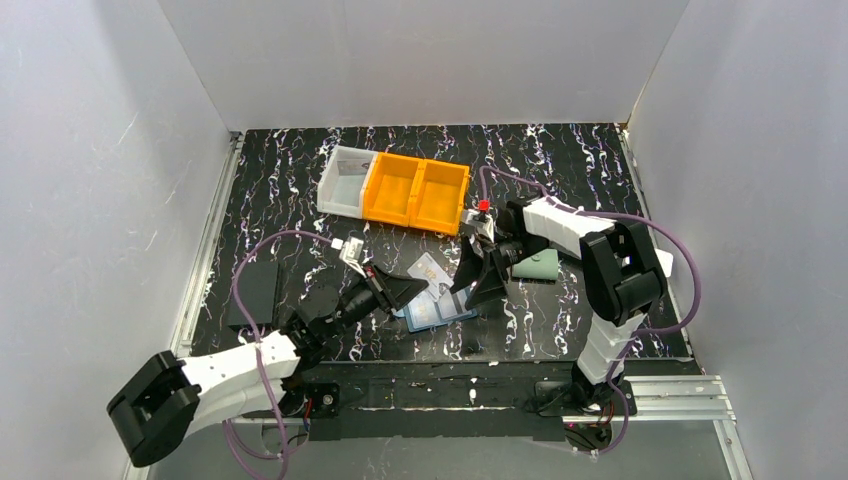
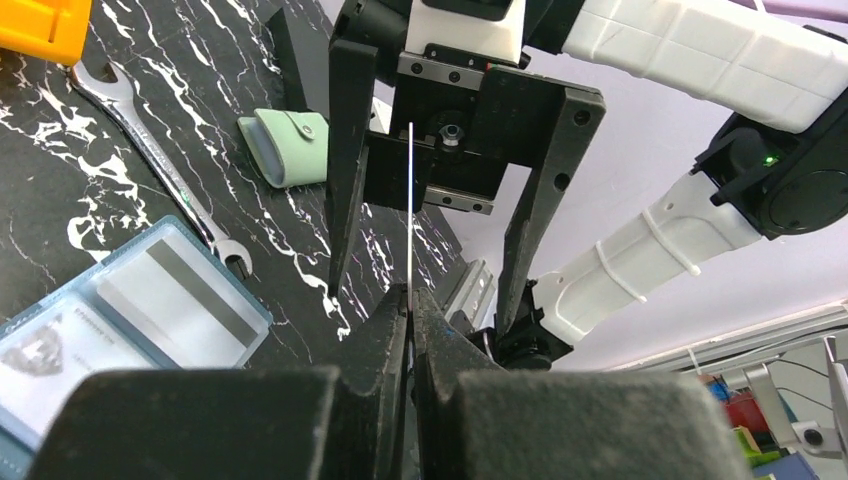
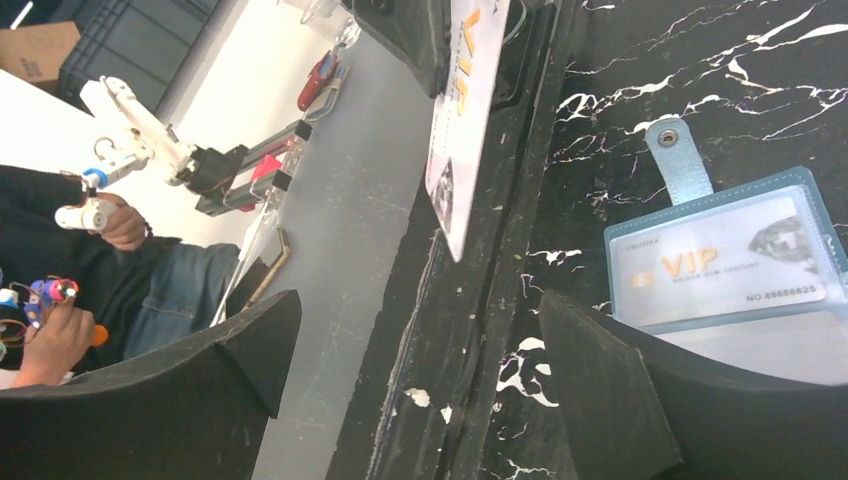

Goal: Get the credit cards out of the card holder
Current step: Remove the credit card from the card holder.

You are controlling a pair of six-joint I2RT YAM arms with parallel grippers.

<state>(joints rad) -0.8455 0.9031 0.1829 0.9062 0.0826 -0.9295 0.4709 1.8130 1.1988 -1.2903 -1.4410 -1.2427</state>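
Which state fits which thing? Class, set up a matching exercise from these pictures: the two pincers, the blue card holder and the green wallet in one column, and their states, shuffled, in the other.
Things
1. left pincer
2. right pincer
3. card holder
4. green wallet

States
A. folded, lying near the wrench
B. open wide
C. shut on a credit card
D. spread open on the table, a second credit card in one pocket

Pairs: 1-C, 2-B, 3-D, 4-A
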